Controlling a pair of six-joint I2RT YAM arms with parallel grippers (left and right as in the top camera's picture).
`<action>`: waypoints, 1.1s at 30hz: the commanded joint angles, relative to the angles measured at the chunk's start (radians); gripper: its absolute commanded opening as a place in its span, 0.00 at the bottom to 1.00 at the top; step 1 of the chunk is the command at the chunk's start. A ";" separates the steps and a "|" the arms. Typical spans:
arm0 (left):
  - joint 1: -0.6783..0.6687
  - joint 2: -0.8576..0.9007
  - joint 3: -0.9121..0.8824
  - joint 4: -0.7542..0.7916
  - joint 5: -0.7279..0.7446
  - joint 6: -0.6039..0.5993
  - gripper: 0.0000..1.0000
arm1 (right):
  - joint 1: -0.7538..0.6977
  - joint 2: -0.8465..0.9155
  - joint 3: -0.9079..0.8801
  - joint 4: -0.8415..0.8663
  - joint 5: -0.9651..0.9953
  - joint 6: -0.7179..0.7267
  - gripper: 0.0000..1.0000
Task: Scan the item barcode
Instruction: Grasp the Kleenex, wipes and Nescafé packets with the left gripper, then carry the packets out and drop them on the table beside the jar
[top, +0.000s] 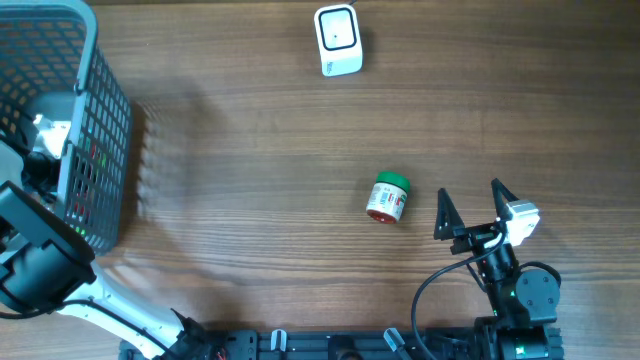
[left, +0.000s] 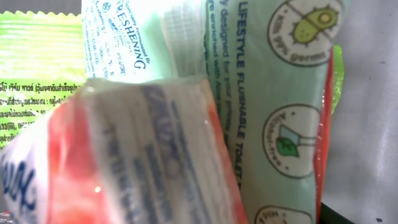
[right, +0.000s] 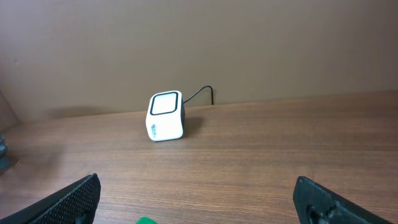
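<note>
Step in hand, my read: L side is fishing an item out of the basket for the scan. left arm (top: 35, 265) reaches over the rim at 9 o'clock, jaws down among the goods. Can't tell from any view if they're spread or pinching sth; no fingers show in the left wrist view.

Nearest that cam: red-and-white packet (left: 124, 168), blurred, tilted, fills the lower left. Likely the pick. Just behind it at 2 o'clock: mint wipes pack (left: 273, 93), "flushable" print + round icons. Furthest back at 10 o'clock: lime-green packet (left: 37, 74) w/ fine print.

Doing it well:
- Take the top packet only, grip across the flat faces, not on the seal.
- Soft film, prob crumples and sags. Lift straight up and clear the basket (top: 100, 130) wall before swinging out.
- Packs overlap, so watch for a 2nd one dragging along.
- No barcode visible on any face here. Expect to turn the pack till the code faces the window.

R side: right gripper (top: 468, 195) at 5 o'clock of the table (top: 250, 200), jaws spread wide, holding nothing. Near it at its 9 o'clock, not touching: small bottle (top: 388, 197) on its side, green cap, red/white label.

Far end, 12 o'clock: barcode scanner (top: 338, 40), white cube, dark-rimmed window facing up, cable out the back. It's well apart from the basket, so a long carry. Present the label flat to the window and hold steady.
</note>
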 joint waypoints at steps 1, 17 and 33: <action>-0.006 0.148 -0.101 0.008 -0.105 -0.001 0.52 | -0.006 -0.003 -0.001 0.005 -0.005 0.007 1.00; -0.006 -0.126 0.085 -0.026 -0.089 -0.287 0.04 | -0.006 -0.004 -0.001 0.005 -0.005 0.007 1.00; -0.031 -0.689 0.108 -0.022 -0.092 -0.402 0.04 | -0.006 -0.004 -0.001 0.005 -0.005 0.007 1.00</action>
